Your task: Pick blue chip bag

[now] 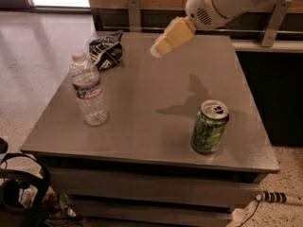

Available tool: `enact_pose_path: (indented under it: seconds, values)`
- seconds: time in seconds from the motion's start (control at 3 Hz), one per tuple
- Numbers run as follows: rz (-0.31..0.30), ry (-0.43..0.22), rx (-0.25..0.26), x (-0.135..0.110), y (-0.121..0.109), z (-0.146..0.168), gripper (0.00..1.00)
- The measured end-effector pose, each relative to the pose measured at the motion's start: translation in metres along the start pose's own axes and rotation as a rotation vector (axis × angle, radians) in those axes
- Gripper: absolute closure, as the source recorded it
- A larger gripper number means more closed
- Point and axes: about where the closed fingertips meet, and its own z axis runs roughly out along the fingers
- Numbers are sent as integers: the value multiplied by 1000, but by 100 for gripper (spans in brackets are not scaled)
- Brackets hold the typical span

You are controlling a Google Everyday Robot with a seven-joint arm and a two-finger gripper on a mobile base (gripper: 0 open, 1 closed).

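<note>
The blue chip bag [106,51] is a crumpled dark navy foil bag with white markings. It lies at the far left corner of the grey table [142,108]. My gripper [158,50] hangs above the table's far middle, to the right of the bag and apart from it. Its cream fingers point down and left toward the bag. Nothing is in it.
A clear water bottle [88,91] stands upright near the left edge, in front of the bag. A green soda can [209,126] stands near the front right. A wooden wall and metal brackets run behind the table. Dark gear lies on the floor at the lower left.
</note>
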Motion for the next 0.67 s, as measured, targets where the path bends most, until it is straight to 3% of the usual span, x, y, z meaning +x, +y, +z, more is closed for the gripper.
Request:
enact_pose_path:
  seconds: [0.67]
  values:
    - [4, -33, 28, -10, -6, 1, 0]
